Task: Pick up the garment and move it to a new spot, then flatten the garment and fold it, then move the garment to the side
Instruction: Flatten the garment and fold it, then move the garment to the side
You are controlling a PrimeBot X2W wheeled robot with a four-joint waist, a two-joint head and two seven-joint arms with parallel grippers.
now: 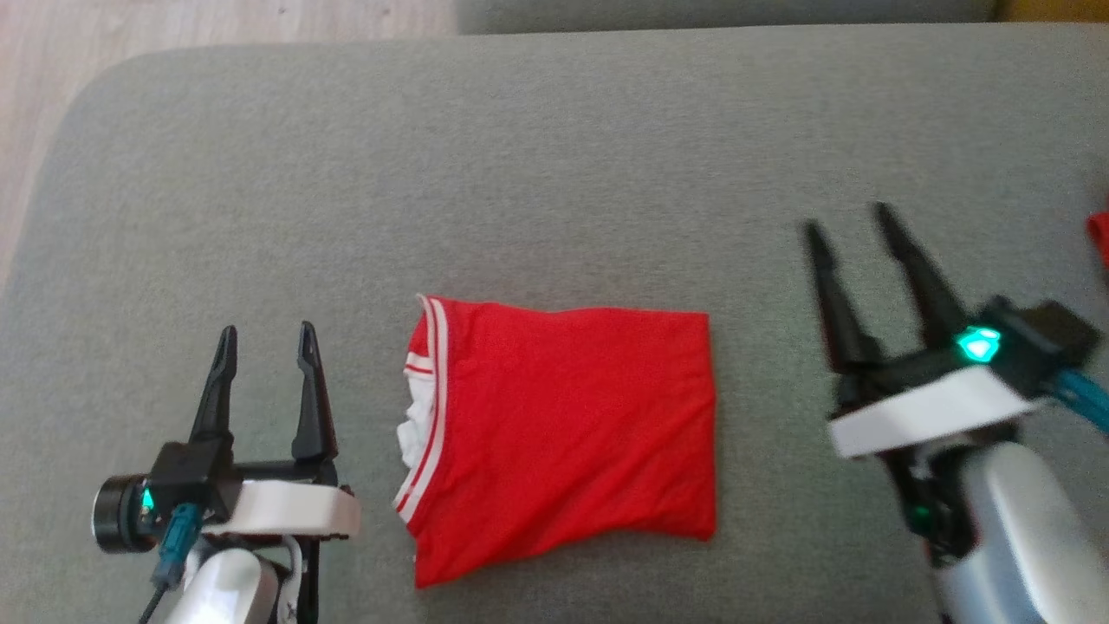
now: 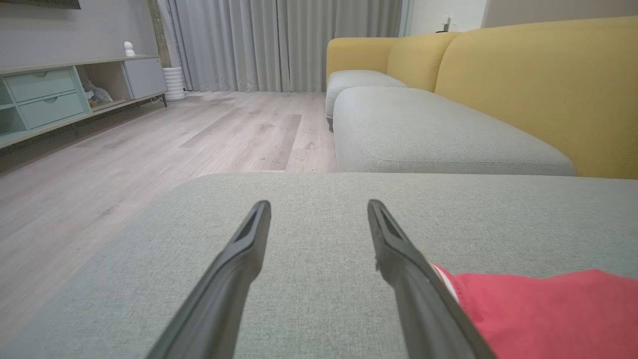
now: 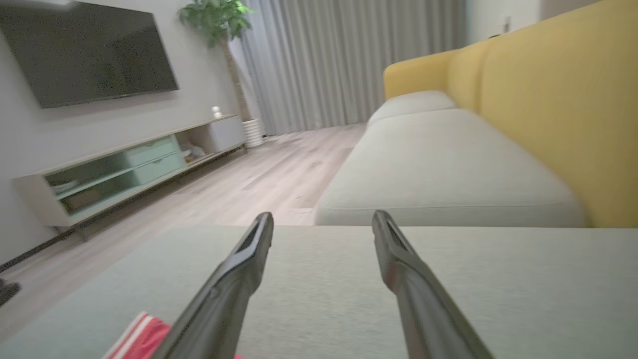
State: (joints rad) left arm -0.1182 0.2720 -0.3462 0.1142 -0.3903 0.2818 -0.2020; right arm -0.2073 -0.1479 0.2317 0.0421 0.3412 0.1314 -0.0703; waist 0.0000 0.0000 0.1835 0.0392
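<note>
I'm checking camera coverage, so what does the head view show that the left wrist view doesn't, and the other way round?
Head view, not left wrist: the right claw, open above the cushion, the red garment in full, folded and lying flat between the two claws, and a red scrap at the right edge.

Left wrist, not head: the curtains and the drawer cabinet.

Both: the left claw, open and touching nothing, part of the garment, the grey cushion and the wooden floor.
</note>
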